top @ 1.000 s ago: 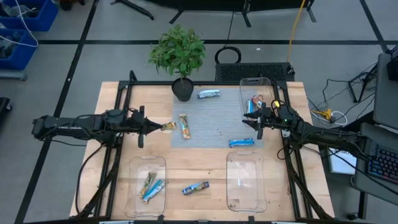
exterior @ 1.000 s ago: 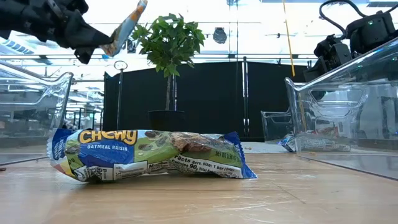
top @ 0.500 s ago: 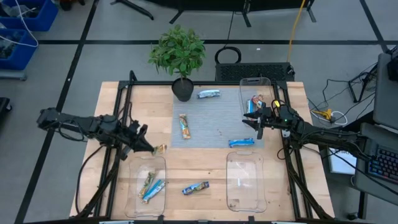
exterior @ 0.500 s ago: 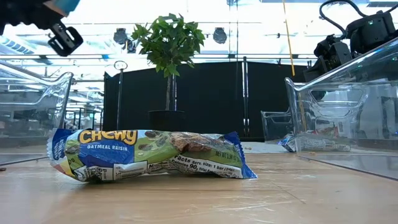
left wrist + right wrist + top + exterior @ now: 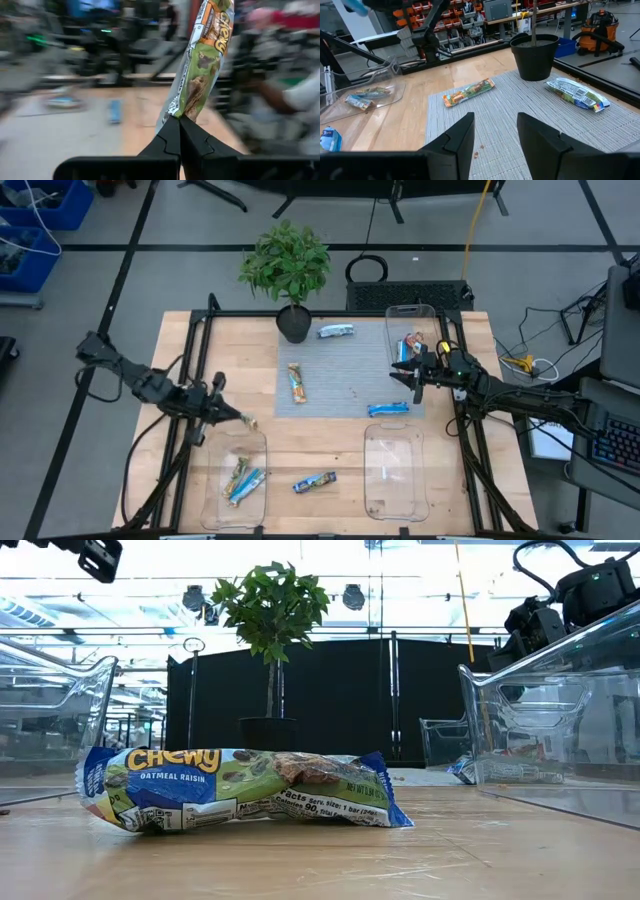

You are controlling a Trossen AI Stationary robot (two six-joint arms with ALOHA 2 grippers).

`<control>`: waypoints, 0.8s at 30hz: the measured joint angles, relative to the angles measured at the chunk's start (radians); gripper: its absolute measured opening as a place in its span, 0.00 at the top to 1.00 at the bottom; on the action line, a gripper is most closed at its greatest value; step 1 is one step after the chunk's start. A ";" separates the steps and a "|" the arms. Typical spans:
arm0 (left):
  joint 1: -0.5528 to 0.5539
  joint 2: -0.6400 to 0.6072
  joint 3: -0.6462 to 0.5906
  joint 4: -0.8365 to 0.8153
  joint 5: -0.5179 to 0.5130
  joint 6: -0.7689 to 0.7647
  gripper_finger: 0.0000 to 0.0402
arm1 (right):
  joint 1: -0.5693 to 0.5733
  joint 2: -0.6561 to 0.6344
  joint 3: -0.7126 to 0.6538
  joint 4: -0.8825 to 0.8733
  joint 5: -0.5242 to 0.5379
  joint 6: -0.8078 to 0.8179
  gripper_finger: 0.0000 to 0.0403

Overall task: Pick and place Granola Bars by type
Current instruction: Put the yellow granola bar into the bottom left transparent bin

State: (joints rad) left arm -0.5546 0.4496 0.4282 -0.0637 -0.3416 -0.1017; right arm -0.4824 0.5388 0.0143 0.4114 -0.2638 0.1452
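My left gripper (image 5: 236,418) hovers just beyond the far edge of the near left tray (image 5: 212,480), shut on a green-and-orange granola bar (image 5: 248,421), which stands in the upper middle of the left wrist view (image 5: 200,65). Two bars (image 5: 242,478) lie in that tray. An orange bar (image 5: 296,382) and two blue ones (image 5: 335,331) (image 5: 388,409) lie flat on the grey mat; another blue bar (image 5: 314,481) lies on the wood, close up in the low view (image 5: 240,790). My right gripper (image 5: 415,376) waits open at the mat's right edge (image 5: 495,137). My left gripper pinches the green-and-orange bar by one end of its wrapper (image 5: 176,116) between the two shut fingertips (image 5: 167,137). The bar sticks out beyond the fingers along their line and is lifted clear of the table.
A potted plant (image 5: 288,270) stands at the mat's far edge. The far right tray (image 5: 432,320) holds a couple of bars (image 5: 410,347); the near right tray (image 5: 392,470) shows none. The blue bar on the wood lies between the two near trays.
My left gripper, still shut on the green-and-orange bar, has carried it from the mat's left edge toward the table's near edge and a little left, up to the far rim of the near left tray. The arm has swung round as it went.
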 joint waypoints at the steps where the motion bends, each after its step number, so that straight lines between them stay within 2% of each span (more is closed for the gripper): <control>1: -0.029 0.000 0.006 -0.018 -0.079 0.008 1.00 | 0.000 0.000 0.000 0.000 0.000 0.000 0.65; 5: -0.139 -0.011 0.037 -0.142 -0.393 0.038 1.00 | 0.000 0.000 0.000 -0.006 -0.002 0.000 0.65; 7: -0.177 -0.037 0.040 -0.182 -0.445 0.046 1.00 | 0.000 0.000 0.000 -0.006 -0.003 0.000 0.65; 11: -0.198 -0.114 0.006 -0.097 -0.332 0.122 1.00 | 0.000 0.000 0.000 -0.005 -0.003 -0.005 0.65; 17: -0.166 -0.280 -0.025 -0.138 -0.388 0.150 1.00 | 0.000 0.000 0.000 0.020 -0.003 -0.014 0.65; 24: -0.093 -0.447 -0.069 -0.141 -0.290 0.234 1.00 | 0.000 0.000 0.000 0.033 -0.002 -0.019 0.65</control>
State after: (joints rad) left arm -0.6480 0.0022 0.3590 -0.2052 -0.6317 0.1318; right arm -0.4824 0.5385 0.0142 0.4442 -0.2661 0.1265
